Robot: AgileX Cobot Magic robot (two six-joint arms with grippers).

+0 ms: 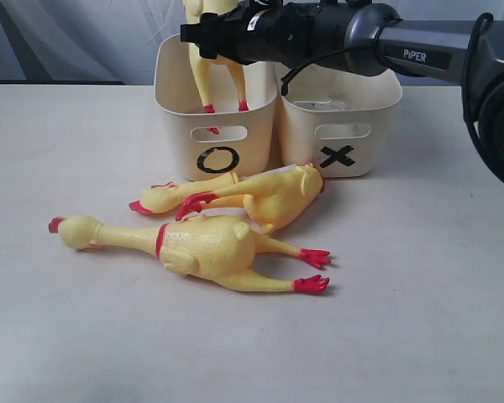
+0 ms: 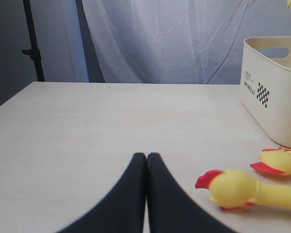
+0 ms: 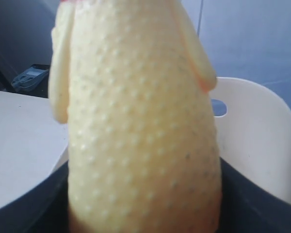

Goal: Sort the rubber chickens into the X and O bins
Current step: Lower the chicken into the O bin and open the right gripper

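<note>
My right gripper (image 1: 200, 34) reaches across over the O bin (image 1: 178, 143) and is shut on a rubber chicken (image 1: 203, 75), whose red feet hang down inside that bin. In the right wrist view its bumpy yellow body (image 3: 140, 126) fills the picture, clamped in my right gripper (image 3: 145, 204). A large chicken (image 1: 206, 248) lies on the table in front of the bins, head to the left. A smaller chicken (image 1: 269, 197) lies just behind it. The X bin (image 1: 378, 134) stands right of the O bin. My left gripper (image 2: 146, 158) is shut and empty, near the large chicken's head (image 2: 233, 187).
The beige table (image 1: 420, 319) stretches wide around the chickens. A pale curtain (image 2: 174, 39) and a dark stand (image 2: 31, 43) sit behind the table's far edge. The O bin's side wall (image 2: 274, 107) carries a checkered label.
</note>
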